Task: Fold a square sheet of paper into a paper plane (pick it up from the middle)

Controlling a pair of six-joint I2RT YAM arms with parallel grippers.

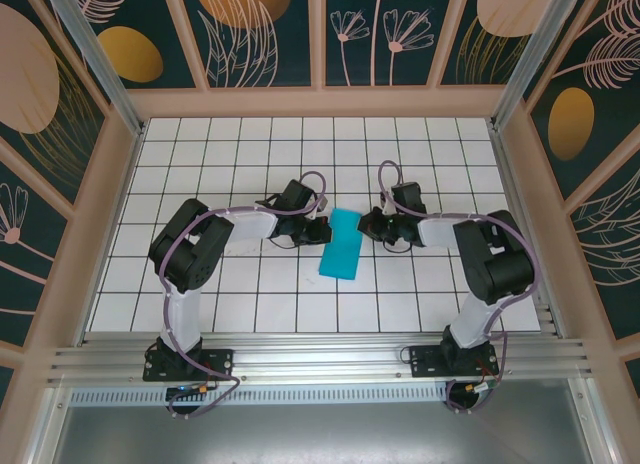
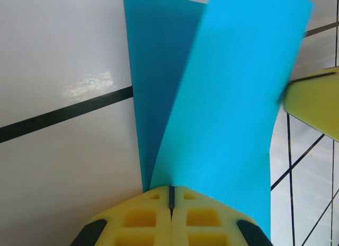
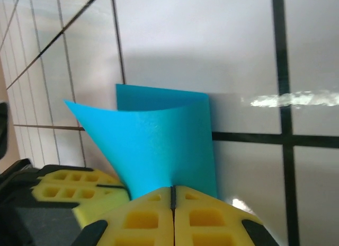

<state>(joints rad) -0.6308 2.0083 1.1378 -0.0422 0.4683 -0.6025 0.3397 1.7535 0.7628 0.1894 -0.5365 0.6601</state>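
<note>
Pretty sure the sheet of paper (image 1: 340, 246) lay mid-frame, long axis roughly top-to-bottom, with the left claw (image 1: 320, 228) and right claw (image 1: 368, 224) both pinched tight on its upper end from opposite sides.

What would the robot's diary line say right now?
stage: folding | paper: top flap raised | left gripper: shut on paper | right gripper: shut on paper

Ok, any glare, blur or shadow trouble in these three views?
Top external: evenly lit and sharp. Left wrist: a glare patch on the tile left of the square sheet of paper, and a yellow pad at the right edge is blurred. Right wrist: a bright glare streak across the right tiles, with the paper's shadow on the tile beyond it.
</note>
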